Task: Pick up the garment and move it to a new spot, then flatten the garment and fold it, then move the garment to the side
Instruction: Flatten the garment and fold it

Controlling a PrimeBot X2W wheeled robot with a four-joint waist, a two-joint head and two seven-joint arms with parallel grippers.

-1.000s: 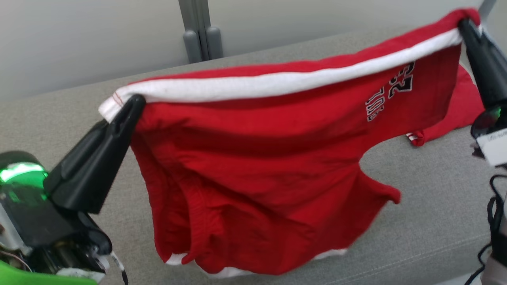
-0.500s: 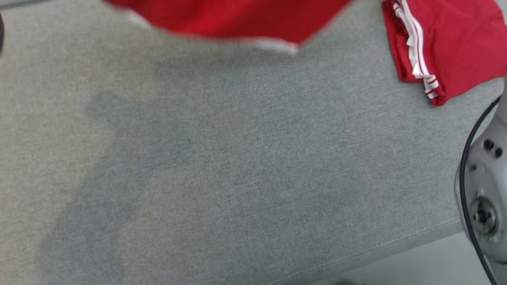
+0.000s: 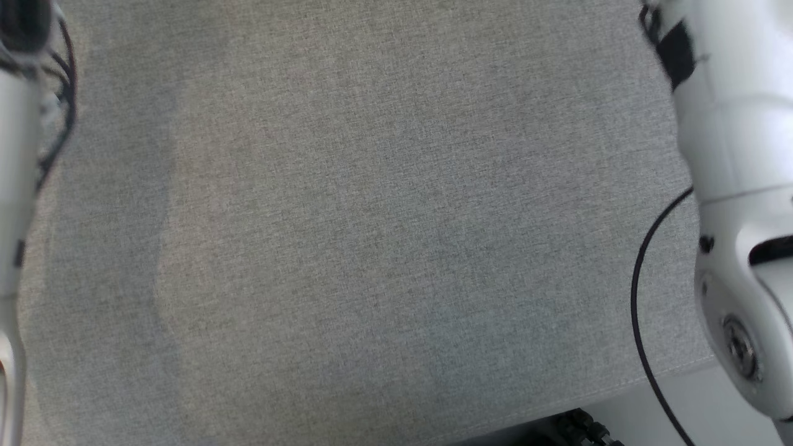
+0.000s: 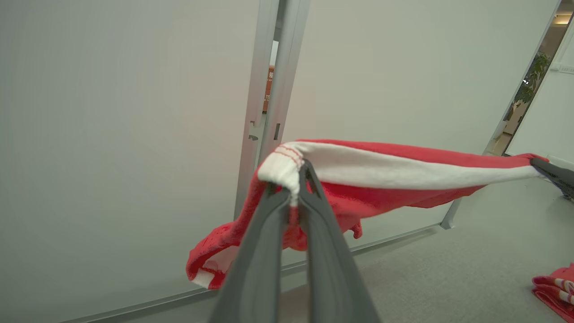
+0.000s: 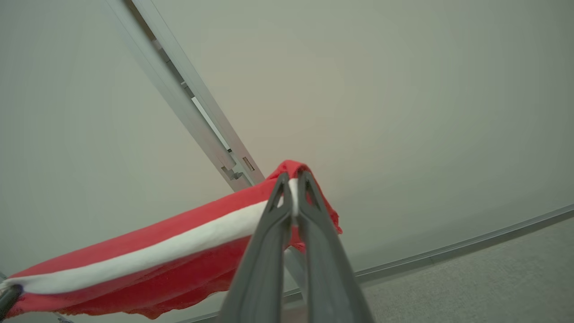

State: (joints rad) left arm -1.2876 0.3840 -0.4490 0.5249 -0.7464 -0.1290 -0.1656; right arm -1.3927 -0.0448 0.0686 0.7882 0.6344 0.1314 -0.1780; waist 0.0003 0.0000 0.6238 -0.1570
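Our left gripper [image 4: 291,188] is clenched on a white-banded corner of the red garment [image 4: 381,168], the cloth pinched between the two dark fingers near their tips. Our right gripper [image 5: 293,181] is shut just as tightly on the opposite corner, with a small red peak of fabric poking up above the tips. In the left wrist view the other arm's dark finger shows at the far end of the band.

Between the two grips the garment hangs in the air, pulled out fairly taut along its white hem. The rest of the red body sags below in soft folds, well clear of the grey upholstered surface [image 3: 372,248]. It is a thin, limp knit with red stitching at the edge of the ribbed white band. It may be a sports jersey, though from these angles we cannot tell its cut.

As we judge it, the pick-up is done and the carry to a new spot is under way. Laying the garment down, flattening it, folding it and moving it aside are all left.

The surface below is a fine, even grey weave with a stitched seam along its near edge, and our pale forearms frame it in the head view. A second red cloth with striped trim [image 4: 554,289] lies folded on it, well to the right. Behind are smooth, pale partition panels joined by a grey metal post [image 4: 269,103].
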